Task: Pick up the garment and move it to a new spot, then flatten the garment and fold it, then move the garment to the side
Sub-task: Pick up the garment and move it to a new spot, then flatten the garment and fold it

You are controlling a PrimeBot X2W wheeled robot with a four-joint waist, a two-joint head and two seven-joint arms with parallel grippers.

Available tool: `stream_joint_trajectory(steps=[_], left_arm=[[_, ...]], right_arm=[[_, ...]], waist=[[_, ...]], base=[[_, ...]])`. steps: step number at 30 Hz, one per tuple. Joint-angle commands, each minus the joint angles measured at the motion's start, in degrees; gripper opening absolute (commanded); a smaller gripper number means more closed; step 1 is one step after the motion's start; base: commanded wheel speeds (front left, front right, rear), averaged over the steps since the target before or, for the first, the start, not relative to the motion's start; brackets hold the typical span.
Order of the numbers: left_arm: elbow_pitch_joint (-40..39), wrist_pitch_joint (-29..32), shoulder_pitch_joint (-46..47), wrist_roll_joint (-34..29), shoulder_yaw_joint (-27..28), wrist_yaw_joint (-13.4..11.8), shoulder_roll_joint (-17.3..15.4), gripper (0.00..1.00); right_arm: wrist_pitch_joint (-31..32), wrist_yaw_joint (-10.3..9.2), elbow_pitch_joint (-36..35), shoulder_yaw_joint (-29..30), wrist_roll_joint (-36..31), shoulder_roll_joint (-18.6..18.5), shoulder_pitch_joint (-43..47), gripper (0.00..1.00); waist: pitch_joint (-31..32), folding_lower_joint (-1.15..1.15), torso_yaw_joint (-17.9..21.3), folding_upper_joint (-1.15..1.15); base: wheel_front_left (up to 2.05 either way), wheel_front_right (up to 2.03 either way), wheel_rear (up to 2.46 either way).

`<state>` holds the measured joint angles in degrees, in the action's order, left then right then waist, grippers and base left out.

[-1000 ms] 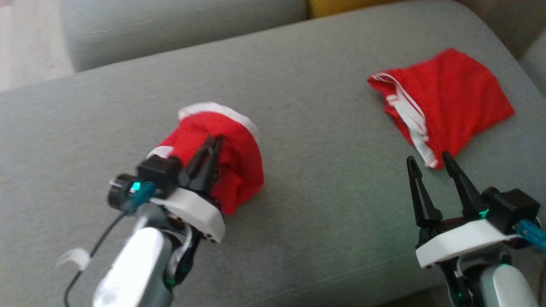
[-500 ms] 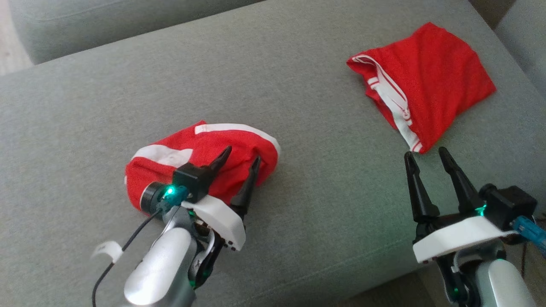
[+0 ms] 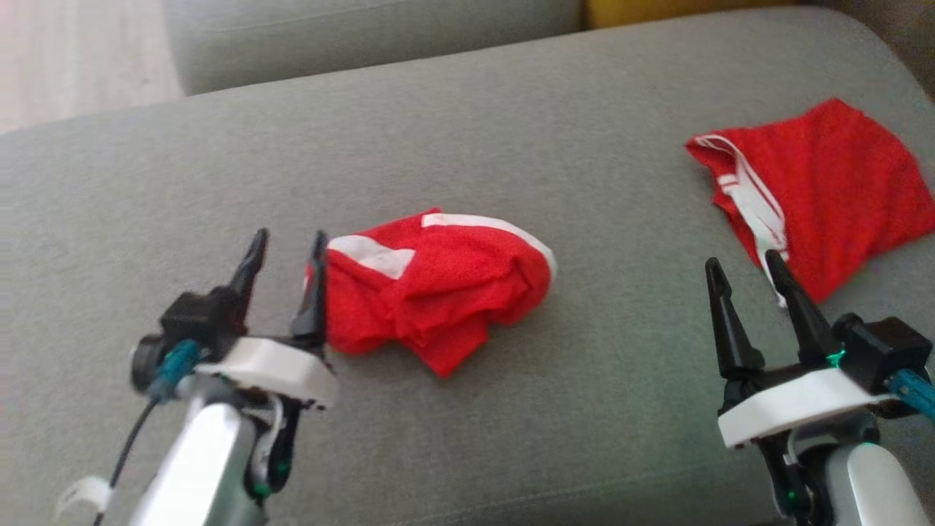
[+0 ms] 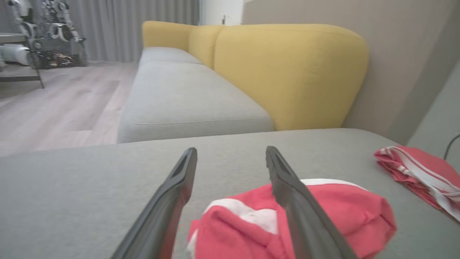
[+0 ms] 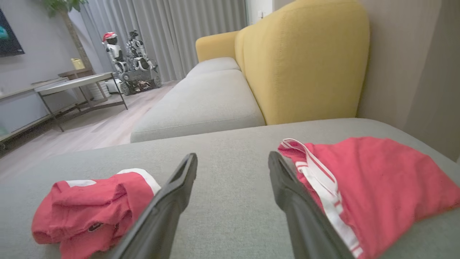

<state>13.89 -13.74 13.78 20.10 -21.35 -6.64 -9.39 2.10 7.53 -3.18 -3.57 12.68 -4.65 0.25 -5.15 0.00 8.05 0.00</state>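
Red, soft and light, the garment (image 3: 438, 281) lies bunched at the middle of the seat (image 3: 467, 131), the left tool (image 3: 289, 236) gaping empty beside it and the right tool (image 3: 742, 260) gaping empty by the other, folded garment, and being limp the bunched garment is probably best pinched at its white-trimmed edge.

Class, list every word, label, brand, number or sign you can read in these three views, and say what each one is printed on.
No text can be read in any of the views.
On the crumpled red garment, a small dark mark, perhaps a logo, is too small and blurred to read.
On the folded red garment there are white stripes but no lettering.
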Motion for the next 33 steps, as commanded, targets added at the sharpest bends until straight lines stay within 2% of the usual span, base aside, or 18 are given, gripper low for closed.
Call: stream_joint_trajectory(steps=[1, 6, 12, 33], left_arm=[[-2.6, -0.7, 0.8, 0.6, 3.1, -0.6, -1.9, 1.0], [-4.3, -0.8, -2.5, 1.0, 5.8, -1.7, -4.9, 1.0], [-7.3, 0.0, -6.9, 1.2, 6.5, -2.4, -7.1, 1.0], [-13.6, 3.2, -13.6, 0.9, 5.6, -5.6, -8.5, 1.0]], right_arm=[[0.1, -0.04, -2.2, -1.2, -0.4, -1.3, -2.0, 1.0], [0.4, -0.04, -1.8, -1.5, -0.8, -1.6, -1.6, 1.0], [0.8, -0.04, -1.5, -1.5, -1.1, -1.8, -0.6, 1.0], [2.5, -0.04, -2.7, -0.3, -1.7, -1.5, 3.3, 1.0]], waist=[[1.1, 0.0, -2.5, 0.0], [2.2, 0.0, -5.2, 0.0], [3.7, 0.0, -6.8, 0.0], [6.5, 0.0, -7.4, 0.0]], base=[[0.0, 0.0, 0.0], [0.0, 0.0, 0.0], [0.0, 0.0, 0.0], [0.0, 0.0, 0.0]])
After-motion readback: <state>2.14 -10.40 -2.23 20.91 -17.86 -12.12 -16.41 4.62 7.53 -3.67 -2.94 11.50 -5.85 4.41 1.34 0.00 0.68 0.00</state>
